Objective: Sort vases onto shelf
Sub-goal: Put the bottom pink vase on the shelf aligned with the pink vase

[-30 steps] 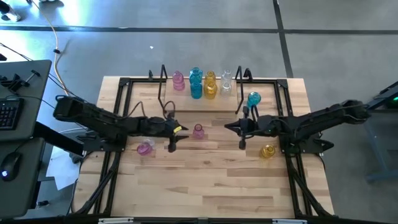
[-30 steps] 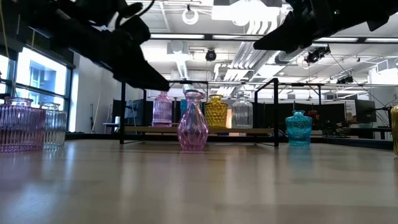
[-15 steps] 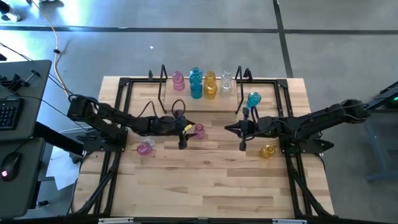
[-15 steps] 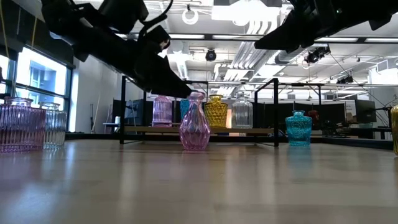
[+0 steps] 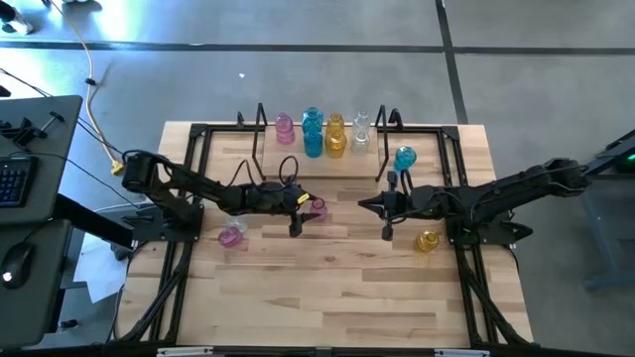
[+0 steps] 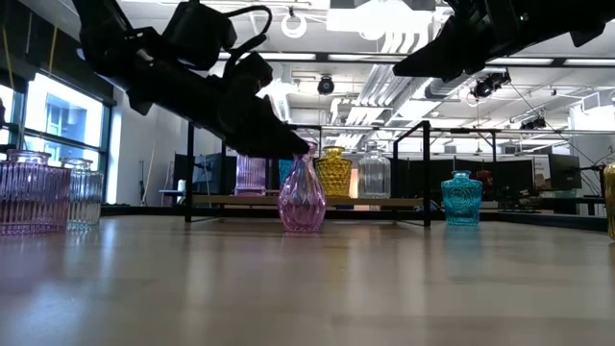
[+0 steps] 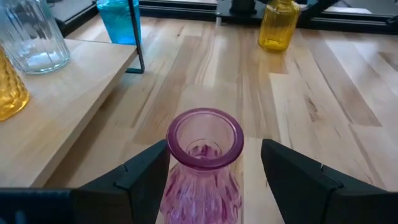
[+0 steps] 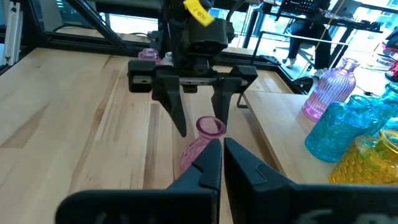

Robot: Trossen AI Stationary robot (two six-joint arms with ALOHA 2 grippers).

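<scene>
Slid forward since a second ago: left end effector (image 7: 205, 171) now spread wide, pink vase (image 7: 204, 155) standing between its fingers, untouched. Best to center, then clench gently below the rim. Right end effector (image 8: 222, 165) clenched, idle.

Open-plan robotics lab with an industrial ceiling

Exposed white ceiling ducts (image 6: 384, 38) are running overhead; a black computer keyboard (image 5: 12, 178) is sitting beside the pale wooden worktop (image 5: 337, 297).

Grey concrete floor (image 5: 516, 89); window (image 6: 67, 130) at side; ceiling strip lights (image 6: 288, 56); desk keyboard (image 5: 12, 180).
</scene>
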